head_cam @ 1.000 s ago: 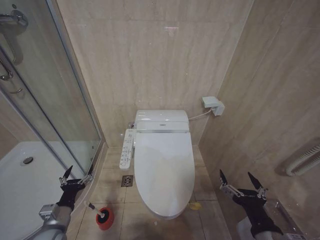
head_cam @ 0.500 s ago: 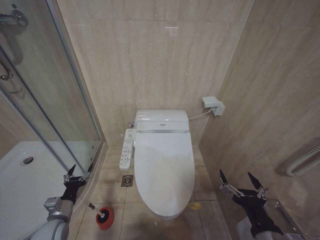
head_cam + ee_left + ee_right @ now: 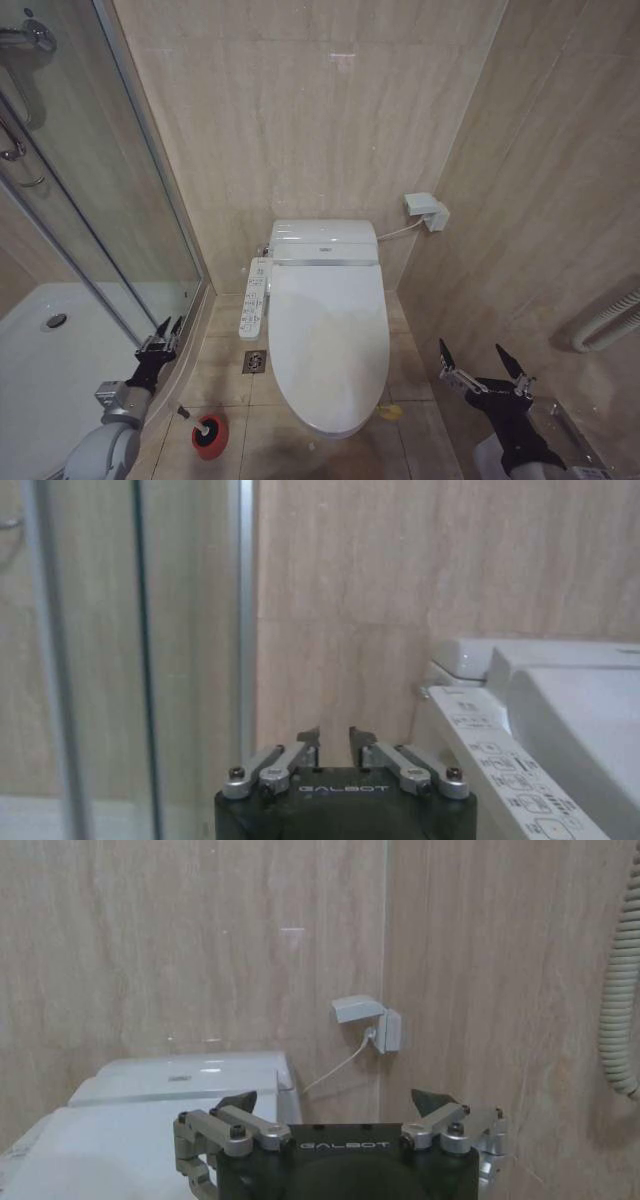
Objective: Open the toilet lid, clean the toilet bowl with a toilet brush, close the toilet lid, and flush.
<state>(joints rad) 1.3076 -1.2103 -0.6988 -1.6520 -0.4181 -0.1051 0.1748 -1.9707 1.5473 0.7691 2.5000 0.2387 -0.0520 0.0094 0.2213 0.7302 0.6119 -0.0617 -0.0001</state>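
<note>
Since a second ago, the left end effector [image 3: 163, 334] has crept forward along the shower door, fingers now narrowed to a slit. Right end effector [image 3: 485, 365] waits, wide open. With the toilet lid [image 3: 328, 340] down, opening seems pending: reach its front edge. Toilet brush [image 3: 204, 430] sits in its red holder.

Toilet lid [image 3: 328, 350]: smooth white plastic, soft gloss. Walls [image 3: 320, 110]: beige stone-look tile, polished, faintly reflective. Shower door [image 3: 90, 180]: clear glass in a bright metal frame. Brush holder [image 3: 210, 437]: red, probably plastic. Floor drain [image 3: 254, 362]: metal. Left gripper [image 3: 334, 739] fingers: bare metal on black matt body.
</note>
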